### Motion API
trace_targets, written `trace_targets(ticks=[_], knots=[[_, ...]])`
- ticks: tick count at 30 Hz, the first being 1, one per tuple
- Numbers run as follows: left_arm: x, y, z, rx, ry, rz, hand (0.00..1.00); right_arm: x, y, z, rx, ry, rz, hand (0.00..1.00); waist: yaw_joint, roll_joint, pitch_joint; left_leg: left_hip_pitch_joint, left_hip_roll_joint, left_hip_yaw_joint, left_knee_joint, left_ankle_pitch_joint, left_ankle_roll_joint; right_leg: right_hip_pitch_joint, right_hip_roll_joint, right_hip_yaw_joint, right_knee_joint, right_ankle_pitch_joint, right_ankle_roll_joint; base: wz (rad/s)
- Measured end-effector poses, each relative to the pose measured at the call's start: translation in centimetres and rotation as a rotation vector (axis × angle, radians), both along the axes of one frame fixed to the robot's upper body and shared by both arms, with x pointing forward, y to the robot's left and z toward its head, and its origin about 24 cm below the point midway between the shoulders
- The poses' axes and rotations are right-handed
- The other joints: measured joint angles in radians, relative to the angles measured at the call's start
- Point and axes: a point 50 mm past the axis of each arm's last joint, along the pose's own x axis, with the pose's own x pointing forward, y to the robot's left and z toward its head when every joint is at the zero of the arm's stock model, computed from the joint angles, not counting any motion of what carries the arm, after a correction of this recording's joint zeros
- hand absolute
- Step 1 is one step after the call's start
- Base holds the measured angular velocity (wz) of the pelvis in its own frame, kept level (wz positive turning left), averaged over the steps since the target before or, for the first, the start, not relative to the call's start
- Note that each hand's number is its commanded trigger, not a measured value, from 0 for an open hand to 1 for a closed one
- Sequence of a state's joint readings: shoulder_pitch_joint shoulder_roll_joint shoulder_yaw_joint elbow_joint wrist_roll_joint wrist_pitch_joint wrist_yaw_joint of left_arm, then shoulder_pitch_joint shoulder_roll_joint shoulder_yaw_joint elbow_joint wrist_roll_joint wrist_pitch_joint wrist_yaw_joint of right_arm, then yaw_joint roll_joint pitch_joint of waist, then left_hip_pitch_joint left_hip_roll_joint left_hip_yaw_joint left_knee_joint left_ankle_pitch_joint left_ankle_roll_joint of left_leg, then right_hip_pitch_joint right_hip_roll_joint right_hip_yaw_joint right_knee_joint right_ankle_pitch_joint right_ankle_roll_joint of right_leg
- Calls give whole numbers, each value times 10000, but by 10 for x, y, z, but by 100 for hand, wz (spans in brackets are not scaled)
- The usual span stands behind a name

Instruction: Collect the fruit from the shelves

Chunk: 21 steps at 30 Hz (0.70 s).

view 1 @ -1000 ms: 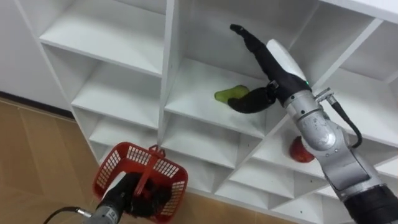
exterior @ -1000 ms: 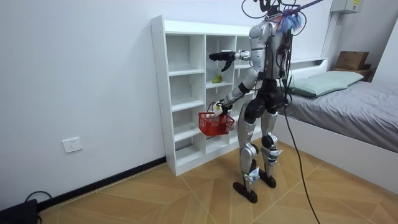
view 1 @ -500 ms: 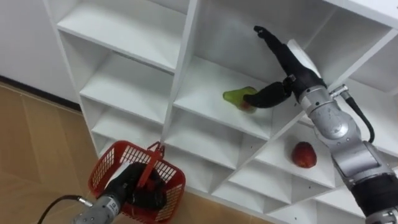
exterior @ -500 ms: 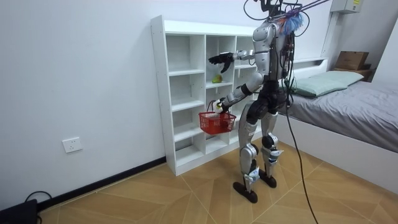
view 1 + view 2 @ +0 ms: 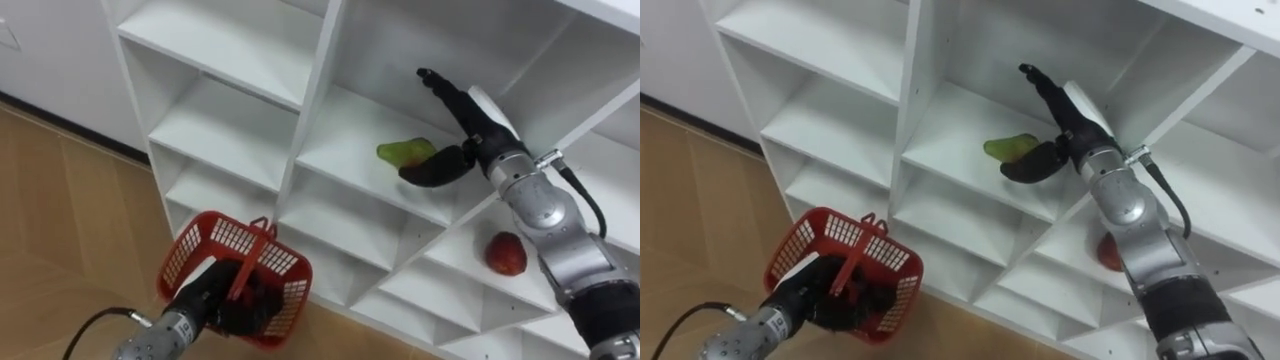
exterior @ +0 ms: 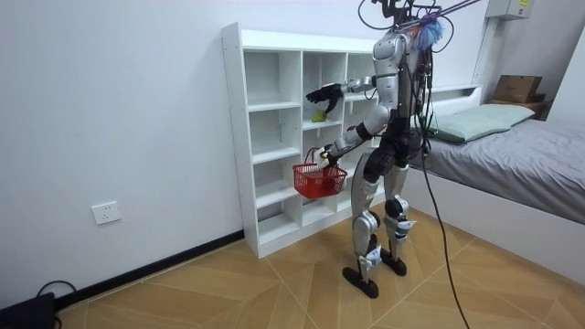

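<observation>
A green fruit [image 5: 402, 152] lies on a middle shelf of the white closet [image 5: 290, 150]. My right hand [image 5: 462, 128] is open inside that compartment, fingers straight and pointing forward, with the thumb right beside the fruit's right end. One compartment lower and to the right lies a red fruit [image 5: 505, 253], which my forearm partly covers in the right eye view. At the lower left my left hand [image 5: 212, 303] is shut on the handle of a red plastic basket [image 5: 285, 275], held in front of the lower shelves. I cannot make out what the basket holds.
I stand facing the closet [image 6: 274, 137], which is against a white wall. A bed [image 6: 512, 155] is at the room view's right, behind me. Wooden floor [image 5: 50, 230] lies below the shelves, and the compartments to the left [image 5: 220, 115] are bare.
My right hand has sunk slightly and its thumb has come closer to the green fruit. My head camera has shifted, so the closet sits further right. The basket hangs as before.
</observation>
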<state>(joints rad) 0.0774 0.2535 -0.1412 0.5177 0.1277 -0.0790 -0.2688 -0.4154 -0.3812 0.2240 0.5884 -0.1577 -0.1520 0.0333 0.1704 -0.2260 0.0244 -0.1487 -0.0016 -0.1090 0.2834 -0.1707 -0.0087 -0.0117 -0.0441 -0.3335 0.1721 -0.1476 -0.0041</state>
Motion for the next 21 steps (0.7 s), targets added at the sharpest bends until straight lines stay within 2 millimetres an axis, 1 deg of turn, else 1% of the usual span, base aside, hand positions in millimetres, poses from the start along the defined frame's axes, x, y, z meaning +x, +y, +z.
trace_targets(ticks=[4, 6, 7, 11, 14, 19, 20, 21], knots=[[2, 0, 3, 43, -156, -17, 100, 3, 0, -1, -261, 40, -14, 0, 1, 13, 11, -112, -8, -5, 25, -4, 6, -65, -2, -4, -1, 1, -1, 0], [3, 0, 4, 50, -206, -44, 100, 5, 0, -1, -497, 78, 41, 0, -1, 51, 41, -186, -7, -7, 83, -4, 6, -109, 3, -6, 2, 12, -18, 0], [3, 0, 4, 63, -204, -44, 100, 6, -1, -3, -679, 179, 37, 0, 31, 76, 60, -206, -12, -7, 89, 2, 12, -124, 0, -6, 5, 17, -23, 0], [1, -1, 2, 113, -176, 83, 100, 3, -6, -13, -1103, 435, -274, 0, 239, 115, 90, -502, -14, -7, 155, 61, 24, -437, -30, -17, 164, 21, -28, 0], [0, -3, 0, 138, -146, 53, 100, 3, -10, -18, -1224, 524, -506, 0, 303, 135, 110, -833, -31, -12, 260, 80, 47, -721, -46, -14, 189, 33, -43, 1], [0, -3, -1, 135, -118, 134, 100, 6, -11, -14, -1240, 210, -747, 0, 286, 150, 121, -987, -47, -12, 282, 90, 60, -892, -59, 6, 224, 57, -33, -1], [1, -4, -1, 100, -134, 137, 100, 8, -11, -12, -1252, 70, -837, 0, 283, 157, 141, -1045, -45, -5, 284, 113, 64, -1005, -72, 33, 318, 58, -34, -5], [1, -4, -1, 99, -132, 123, 100, 8, -11, -11, -1265, 16, -868, 0, 287, 157, 141, -1089, -45, 1, 283, 131, 64, -1072, -79, 40, 354, 59, -36, -5]])
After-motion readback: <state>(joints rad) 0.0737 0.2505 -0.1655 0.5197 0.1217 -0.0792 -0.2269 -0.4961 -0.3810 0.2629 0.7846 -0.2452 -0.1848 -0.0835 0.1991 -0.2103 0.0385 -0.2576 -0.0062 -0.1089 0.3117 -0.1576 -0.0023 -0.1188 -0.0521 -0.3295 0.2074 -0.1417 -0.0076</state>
